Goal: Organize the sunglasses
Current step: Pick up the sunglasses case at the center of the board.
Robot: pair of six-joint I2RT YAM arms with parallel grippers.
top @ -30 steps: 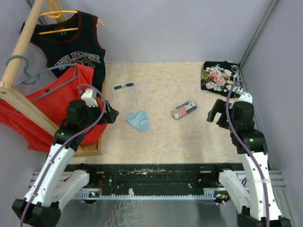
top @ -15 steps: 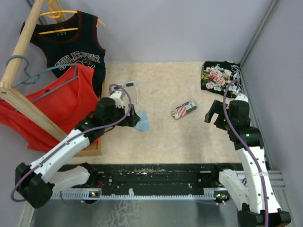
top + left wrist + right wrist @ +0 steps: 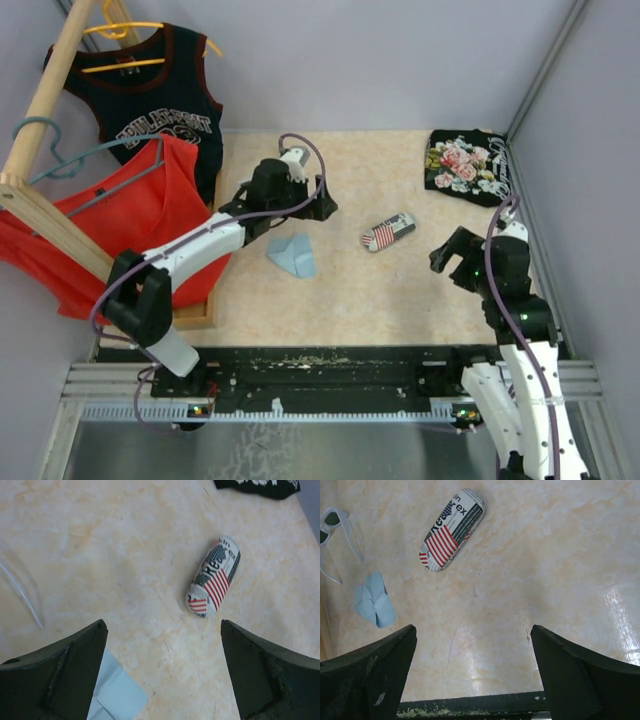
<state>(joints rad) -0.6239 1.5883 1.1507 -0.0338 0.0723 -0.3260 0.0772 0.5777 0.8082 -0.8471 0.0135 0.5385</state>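
Note:
The white sunglasses (image 3: pixel 329 524) lie at the back left of the table; in the left wrist view only one thin white arm (image 3: pixel 24 594) of theirs shows, and in the top view my left arm covers them. My left gripper (image 3: pixel 318 207) hangs open above the table just right of them, with the light-blue cloth (image 3: pixel 293 254) below its left finger and the flag-print case (image 3: pixel 388 231) ahead. Open and holding nothing, my right gripper (image 3: pixel 443 254) hovers right of the case (image 3: pixel 452 529).
A black floral-print bag (image 3: pixel 465 165) lies at the back right corner. A wooden rack (image 3: pixel 50 225) with a black jersey (image 3: pixel 150 110) and a red one (image 3: pixel 120 220) stands along the left side. The table's black front rail (image 3: pixel 470 702) is near.
My left arm has swung from over the rack out to the right and back, and now covers the sunglasses in the top view. My right gripper has drifted slightly toward the front.

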